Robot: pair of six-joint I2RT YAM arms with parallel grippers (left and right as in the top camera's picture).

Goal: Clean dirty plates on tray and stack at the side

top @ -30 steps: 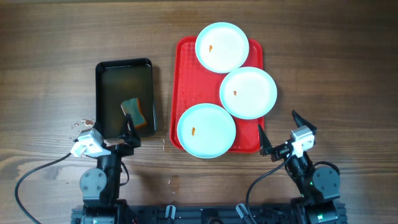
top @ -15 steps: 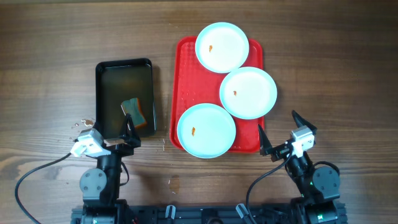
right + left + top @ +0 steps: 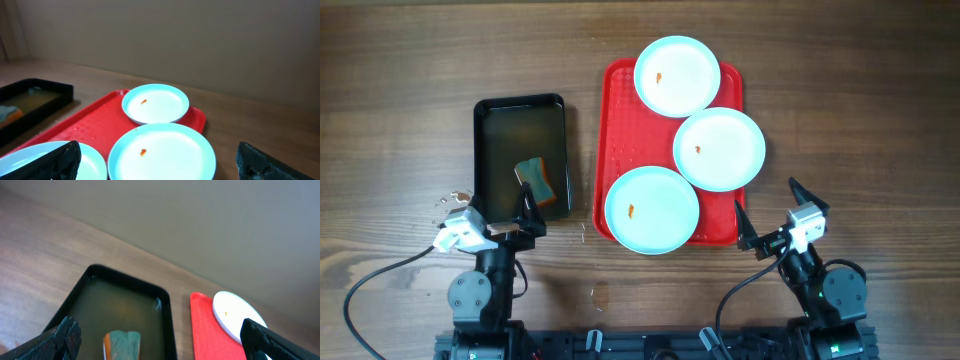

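Three pale blue plates lie on the red tray (image 3: 618, 120), each with a small orange smear: a far plate (image 3: 677, 76), a middle plate (image 3: 719, 149) and a near plate (image 3: 652, 209). My left gripper (image 3: 498, 208) is open and empty at the near end of the black tray, left of the red tray. My right gripper (image 3: 769, 212) is open and empty by the red tray's near right corner. The right wrist view shows the far plate (image 3: 155, 103), the middle plate (image 3: 161, 150) and part of the near plate (image 3: 92, 167) between its fingers (image 3: 162, 162).
A black tray (image 3: 520, 150) of murky liquid holds a green and orange sponge (image 3: 537, 180) left of the red tray. The left wrist view shows the sponge (image 3: 122, 345) between my left fingers (image 3: 165, 340). Small splashes mark the wood near the left arm.
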